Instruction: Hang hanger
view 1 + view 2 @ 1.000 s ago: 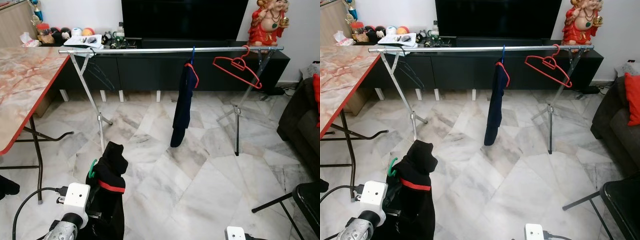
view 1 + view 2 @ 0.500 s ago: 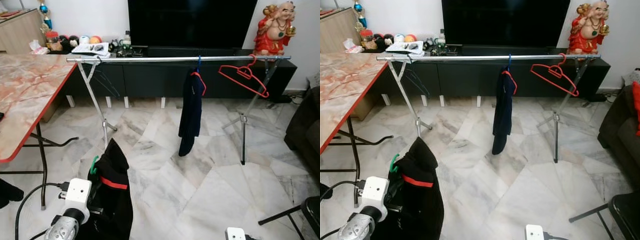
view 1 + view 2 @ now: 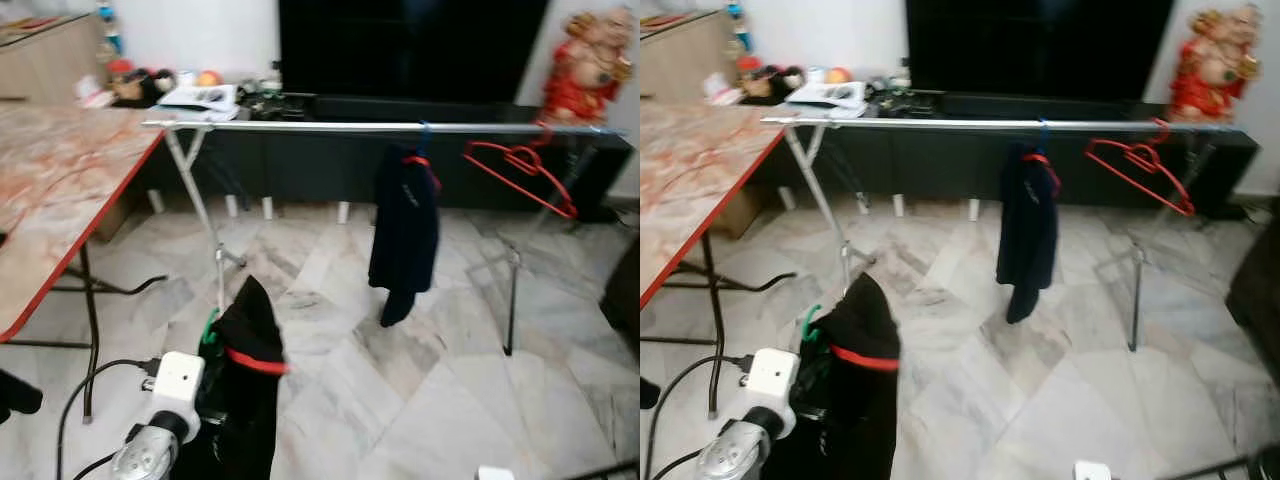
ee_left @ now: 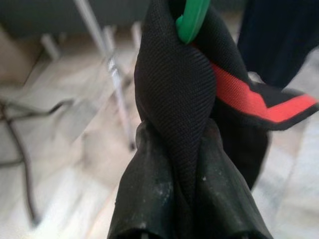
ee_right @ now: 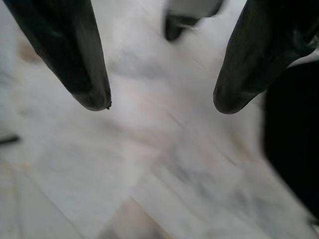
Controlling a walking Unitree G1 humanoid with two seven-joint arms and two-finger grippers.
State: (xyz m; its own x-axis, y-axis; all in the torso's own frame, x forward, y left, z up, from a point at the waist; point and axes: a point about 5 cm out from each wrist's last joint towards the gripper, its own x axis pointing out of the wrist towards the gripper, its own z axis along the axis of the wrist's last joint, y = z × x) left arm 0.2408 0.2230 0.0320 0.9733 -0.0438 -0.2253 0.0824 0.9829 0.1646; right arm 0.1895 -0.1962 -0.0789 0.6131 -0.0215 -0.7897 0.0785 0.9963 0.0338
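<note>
To your left stands a marble-topped table point(image 3: 60, 190); far ahead, a dark television point(image 3: 410, 45) and a red figurine point(image 3: 590, 65).

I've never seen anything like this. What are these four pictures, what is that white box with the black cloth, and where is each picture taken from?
It is a walking robot. Two pictures come from its head, looking down a living room at a clothes rail with a dark garment and a red hanger. The white box is its left arm; its left hand grips a black garment on a green hanger. The other pictures come from wrist cameras. The right hand is open over the marble floor.
</note>
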